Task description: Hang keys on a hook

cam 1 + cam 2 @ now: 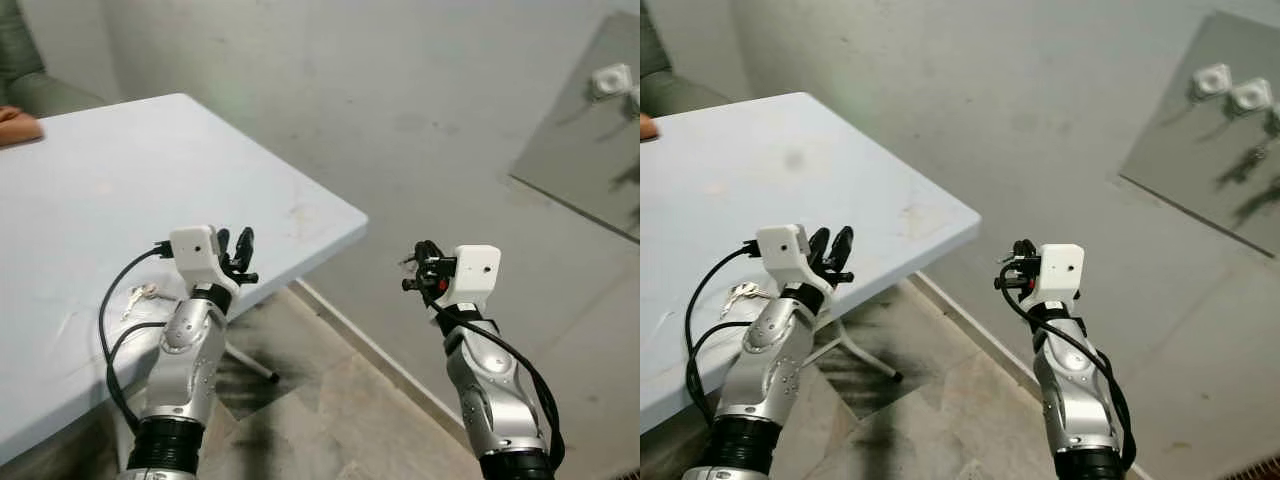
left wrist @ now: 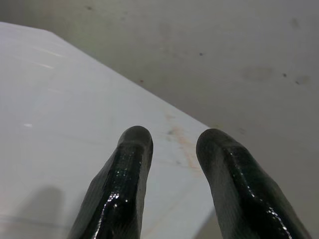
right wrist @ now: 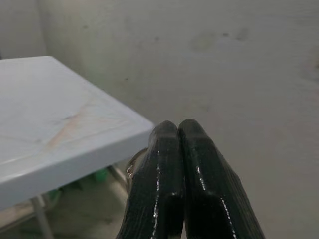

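Keys: small bunch w/ ring, lying flat on the bench top, near its front edge, at; also at in the right eye view. Other keys in the right hand.
Left hand: raised over the bench edge, just beside the keys on the side twd the bench corner; fingers set narrowly apart, nothing between them.
Right hand: off the bench, out past its corner, over the floor; fingers pressed together. Small metal ring glimpsed behind them at; held, belongs to the other keys.
Key relation: keys lie back and down from the left hand, twd its own forearm, partly tucked beside the wrist housing. Left arm far nearer; right well apart, across the bench corner.
Long axis of keys: too small to tell.
Hooks: white hooks on a grey board on the wall, well apart from the bench, far side of the right hand, higher up.
In the way: black cable looping off the left wrist right by the keys; bench edge under the left hand. Nothing between the right hand and the board.
Other: person's hand resting at the far bench edge, well apart from the keys.
Judgement: pickup already done; right hand would need to bring its keys to a hook.
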Controlling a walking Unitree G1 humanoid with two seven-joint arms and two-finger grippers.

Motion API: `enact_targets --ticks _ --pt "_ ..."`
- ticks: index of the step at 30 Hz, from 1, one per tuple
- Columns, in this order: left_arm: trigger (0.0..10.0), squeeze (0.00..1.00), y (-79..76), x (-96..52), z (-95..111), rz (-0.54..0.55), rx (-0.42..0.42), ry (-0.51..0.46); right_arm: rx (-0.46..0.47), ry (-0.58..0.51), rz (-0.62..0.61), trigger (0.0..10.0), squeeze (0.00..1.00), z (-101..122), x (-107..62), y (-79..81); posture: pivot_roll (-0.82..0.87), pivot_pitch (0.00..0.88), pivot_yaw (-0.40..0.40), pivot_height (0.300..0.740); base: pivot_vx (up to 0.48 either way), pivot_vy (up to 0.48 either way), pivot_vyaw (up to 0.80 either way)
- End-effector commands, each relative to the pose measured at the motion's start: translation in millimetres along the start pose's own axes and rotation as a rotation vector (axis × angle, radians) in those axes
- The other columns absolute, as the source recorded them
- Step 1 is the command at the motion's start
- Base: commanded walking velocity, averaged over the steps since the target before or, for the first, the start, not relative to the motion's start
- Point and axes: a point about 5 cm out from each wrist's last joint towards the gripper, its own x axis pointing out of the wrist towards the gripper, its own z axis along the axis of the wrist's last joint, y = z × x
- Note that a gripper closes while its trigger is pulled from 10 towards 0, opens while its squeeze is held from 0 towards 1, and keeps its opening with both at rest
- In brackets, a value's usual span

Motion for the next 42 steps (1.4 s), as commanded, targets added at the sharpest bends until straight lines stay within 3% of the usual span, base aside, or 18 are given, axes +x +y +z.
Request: enact_targets --ticks 1,21,29,36,39,42 --pt "10.0 0.00 -9.4 1.5 -4.9 -0.022 -0.004 0.027 -0.017 -0.014 -0.020 10.0 0.00 5.7 0.4 -7.0 0.14 0.000 -0.094 0.740 0.000 0.000 -0.78" --pt "10.0 0.00 -13.1 1.2 -6.9 -0.041 0.009 0.042 -0.024 -0.011 -0.024 10.0 0.00 6.4 -0.1 -7.6 0.13 0.000 -0.094 0.740 0.000 0.000 -0.78" --pt "10.0 0.00 -16.3 0.2 -8.5 -0.041 -0.004 0.054 -0.001 -0.018 -0.054 10.0 0.00 7.9 -0.8 -9.2 0.13 0.000 -0.093 0.740 0.000 0.000 0.00" --pt "10.0 0.00 -18.5 -1.1 -10.4 -0.034 -0.026 0.070 0.030 0.086 -0.211 10.0 0.00 0.5 2.6 -20.3 0.13 0.000 -0.096 0.740 0.000 0.000 0.00" --pt "10.0 0.00 -20.2 -2.0 -9.7 -0.050 -0.028 0.064 0.051 0.094 -0.192 10.0 0.00 0.1 2.9 -18.7 0.13 0.000 -0.095 0.740 0.000 0.000 0.00" --pt "10.0 0.00 -21.3 -2.0 -7.1 -0.072 -0.024 0.059 0.043 -0.003 -0.073 10.0 0.00 9.5 -1.9 -9.3 0.13 0.000 -0.095 0.740 0.186 0.000 0.00"
